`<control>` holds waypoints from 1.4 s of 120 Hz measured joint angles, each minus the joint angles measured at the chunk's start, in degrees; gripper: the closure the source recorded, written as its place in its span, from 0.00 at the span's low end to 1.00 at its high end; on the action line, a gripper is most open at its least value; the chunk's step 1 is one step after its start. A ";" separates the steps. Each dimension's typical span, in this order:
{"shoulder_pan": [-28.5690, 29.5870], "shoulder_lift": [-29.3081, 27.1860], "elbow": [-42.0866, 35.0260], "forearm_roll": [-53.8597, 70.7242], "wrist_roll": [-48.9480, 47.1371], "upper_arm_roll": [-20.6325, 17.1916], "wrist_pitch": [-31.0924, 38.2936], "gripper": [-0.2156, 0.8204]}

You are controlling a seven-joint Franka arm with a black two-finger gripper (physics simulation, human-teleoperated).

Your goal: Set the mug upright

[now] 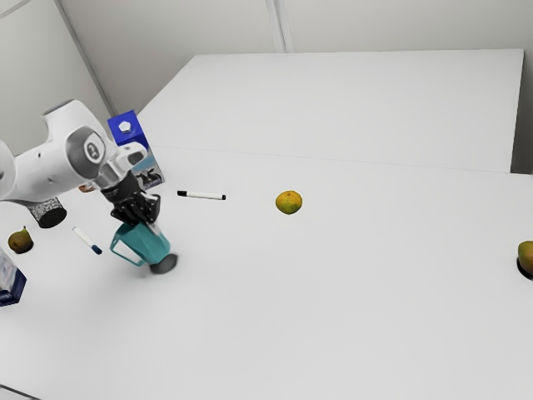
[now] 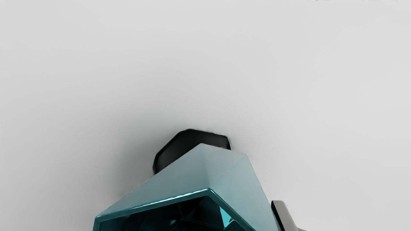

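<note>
The teal mug (image 1: 143, 242) is tilted in the exterior view, its open end up at my gripper (image 1: 148, 222) and its base toward the view's lower right, with the handle on the view's left. A dark patch lies on the table by its base. In the wrist view the faceted mug (image 2: 231, 179) shows its rim and dark inside close to my gripper (image 2: 205, 223). One finger (image 2: 285, 215) lies along its outer wall; the mug hides the other. My gripper is shut on the mug, which leans without other visible support.
A blue carton (image 1: 129, 133) stands behind the gripper, with a black-tipped marker (image 1: 201, 195) near it. Another marker (image 1: 87, 240), a pear (image 1: 20, 240), a speckled can (image 1: 50, 212) and a second carton (image 1: 8, 279) are at the exterior view's left. An orange fruit (image 1: 289, 202) lies farther right.
</note>
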 joint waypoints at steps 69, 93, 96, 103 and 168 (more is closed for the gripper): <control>-7.77 -2.92 -3.44 13.70 -24.59 1.42 -0.46 0.97; -9.12 -2.32 -3.41 15.98 -29.75 1.64 -2.05 0.97; -9.17 -2.03 -3.41 16.12 -30.30 1.66 -2.18 0.97; -9.21 -1.43 -3.41 16.34 -31.48 1.67 -2.45 0.97; -10.59 1.98 -2.99 18.50 -38.68 1.86 -3.17 0.68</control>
